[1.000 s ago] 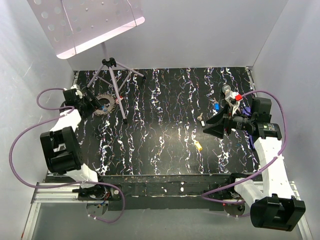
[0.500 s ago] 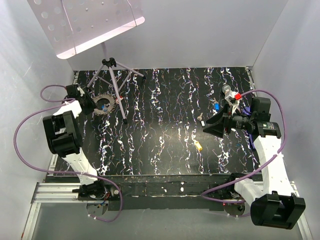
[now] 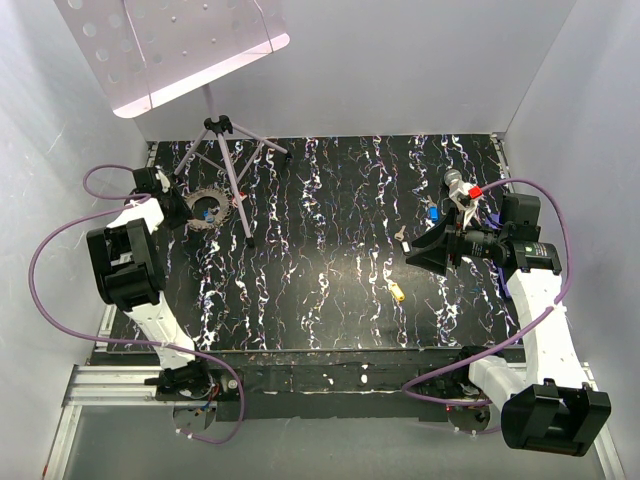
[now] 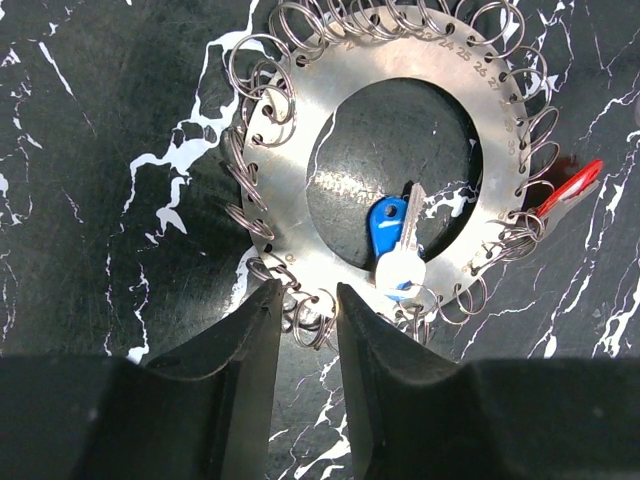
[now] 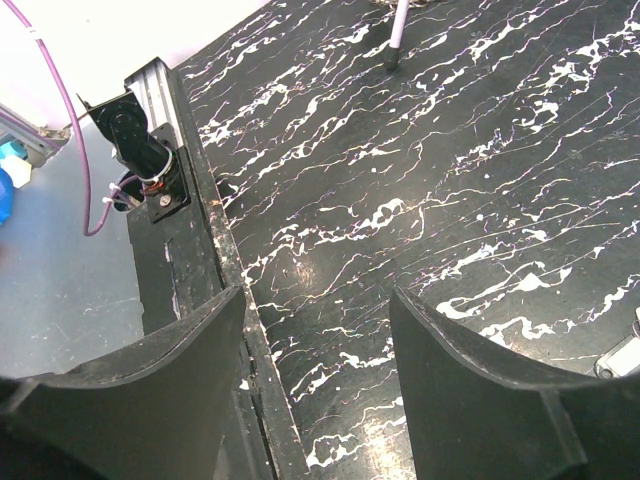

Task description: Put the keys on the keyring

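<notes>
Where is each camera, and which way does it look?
Top camera: above and behind, looking down at the table; left arm and right arm show.
Left wrist camera: on the left arm, looking down at the ringed metal disc; left hand shows.
Right wrist camera: on the right arm, looking leftward across the table; right hand shows.
Top and left wrist views share the disc.

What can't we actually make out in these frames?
- Left wrist: whether the left gripper really grips the split ring at the ring disc rim; its fingertips cover the contact.
- Top view: the left gripper's jaws are too dark and small to separate.
- Top view: yellow key and silver key are too small to show their holes.
- Right wrist: a pale object is cut off by the right edge; the open right gripper sees no keys.
</notes>
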You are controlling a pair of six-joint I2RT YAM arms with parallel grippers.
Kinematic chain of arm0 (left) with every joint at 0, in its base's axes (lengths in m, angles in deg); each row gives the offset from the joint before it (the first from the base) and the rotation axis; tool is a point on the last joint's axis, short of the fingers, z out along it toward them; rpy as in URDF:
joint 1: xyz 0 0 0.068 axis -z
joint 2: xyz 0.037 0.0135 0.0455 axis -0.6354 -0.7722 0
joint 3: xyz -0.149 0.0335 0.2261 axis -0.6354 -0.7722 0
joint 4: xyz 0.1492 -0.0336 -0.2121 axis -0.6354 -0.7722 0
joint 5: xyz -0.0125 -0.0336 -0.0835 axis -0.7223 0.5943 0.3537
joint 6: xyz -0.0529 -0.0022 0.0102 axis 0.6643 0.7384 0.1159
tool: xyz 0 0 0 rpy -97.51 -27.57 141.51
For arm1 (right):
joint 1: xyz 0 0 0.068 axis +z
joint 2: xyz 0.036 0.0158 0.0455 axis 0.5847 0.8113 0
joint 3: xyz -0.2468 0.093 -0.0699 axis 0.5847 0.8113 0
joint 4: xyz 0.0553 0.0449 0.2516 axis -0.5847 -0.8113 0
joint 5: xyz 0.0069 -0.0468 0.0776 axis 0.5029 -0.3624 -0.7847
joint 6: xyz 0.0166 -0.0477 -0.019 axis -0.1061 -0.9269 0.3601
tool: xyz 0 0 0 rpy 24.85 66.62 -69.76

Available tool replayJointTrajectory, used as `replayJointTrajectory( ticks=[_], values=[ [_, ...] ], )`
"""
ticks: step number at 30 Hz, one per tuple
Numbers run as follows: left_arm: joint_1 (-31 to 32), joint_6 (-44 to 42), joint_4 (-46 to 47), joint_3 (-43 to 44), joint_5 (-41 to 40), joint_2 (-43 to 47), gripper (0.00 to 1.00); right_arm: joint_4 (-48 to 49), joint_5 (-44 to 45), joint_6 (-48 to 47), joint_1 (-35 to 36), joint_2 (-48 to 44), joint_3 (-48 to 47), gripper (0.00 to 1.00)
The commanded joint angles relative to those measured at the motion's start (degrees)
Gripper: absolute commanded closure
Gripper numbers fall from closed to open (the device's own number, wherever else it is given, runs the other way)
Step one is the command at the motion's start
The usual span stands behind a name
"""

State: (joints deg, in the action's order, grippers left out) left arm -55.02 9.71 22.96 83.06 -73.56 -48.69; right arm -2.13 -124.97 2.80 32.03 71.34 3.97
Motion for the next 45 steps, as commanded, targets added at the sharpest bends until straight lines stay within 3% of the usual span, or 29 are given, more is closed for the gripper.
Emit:
replayJointTrajectory(
  ticks=[1, 11, 22, 27, 45],
  values=[
    [0.2, -1.6, -0.8, 1.6, -1.1, 1.8, 0.73, 1.4, -0.8, 0.0, -0.2, 0.1, 0.2, 0.32],
    [0.2, -1.8, 0.9, -0.2, -4.4, 3.9, 0.71, 1.3, -1.1, 0.0, -0.1, 0.0, 0.4, 0.32],
    [0.0, -3.4, -0.5, 0.2, 1.7, 4.4, 0.71, 1.3, -1.4, 0.0, -0.2, -0.1, 0.5, 0.32],
    [0.0, -2.2, 0.3, -2.2, -1.8, 5.6, 0.72, 1.3, -1.5, 0.0, -0.2, 0.0, 0.6, 0.32],
    [0.0, -2.4, -0.7, -1.6, -1.1, 2.6, 0.81, 1.3, -1.6, 0.0, -0.1, 0.1, 0.7, 0.32]
  ],
)
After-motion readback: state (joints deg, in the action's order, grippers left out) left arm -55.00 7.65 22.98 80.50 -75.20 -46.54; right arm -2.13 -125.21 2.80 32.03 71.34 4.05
